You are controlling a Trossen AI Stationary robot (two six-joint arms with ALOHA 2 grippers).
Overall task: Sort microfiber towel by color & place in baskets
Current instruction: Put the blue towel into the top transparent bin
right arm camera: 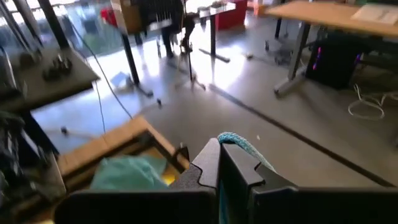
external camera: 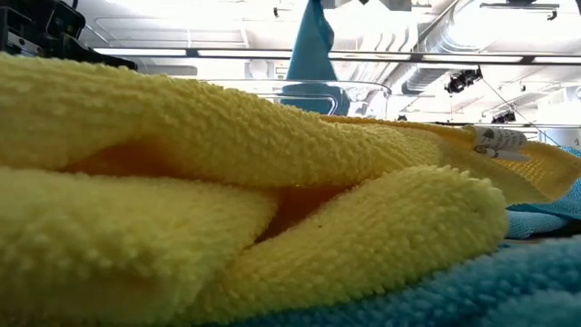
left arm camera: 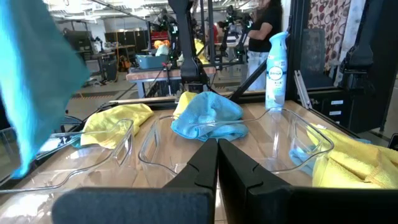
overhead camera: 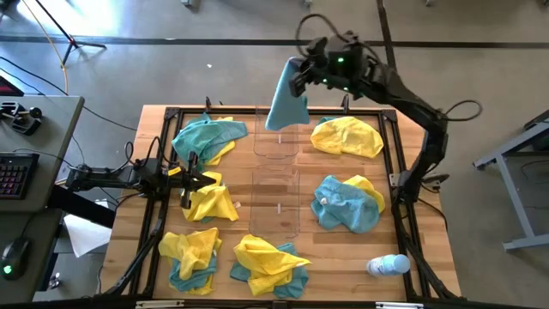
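My left gripper [overhead camera: 187, 180] waits over the table with its fingers pressed together and nothing in them. A yellow towel [overhead camera: 208, 202] lies below it. If this arm swings out now, it would pass over that towel, because the cloth sits well below the fingers.

The two clear baskets [overhead camera: 276, 176] stand in a row in the middle of the table, between my two arms. I see no towels in them.

My right gripper [overhead camera: 302, 75] is up high, above the far end of the baskets. Its fingers are clamped on the top edge of a blue towel [overhead camera: 287, 105], which hangs down under it. I pinch only a small bit of cloth, so it could slip out too soon. The towel also hangs a little off to one side of the far basket [overhead camera: 275, 139]. If I let go here, part of it could flop over the wall and land on the table.
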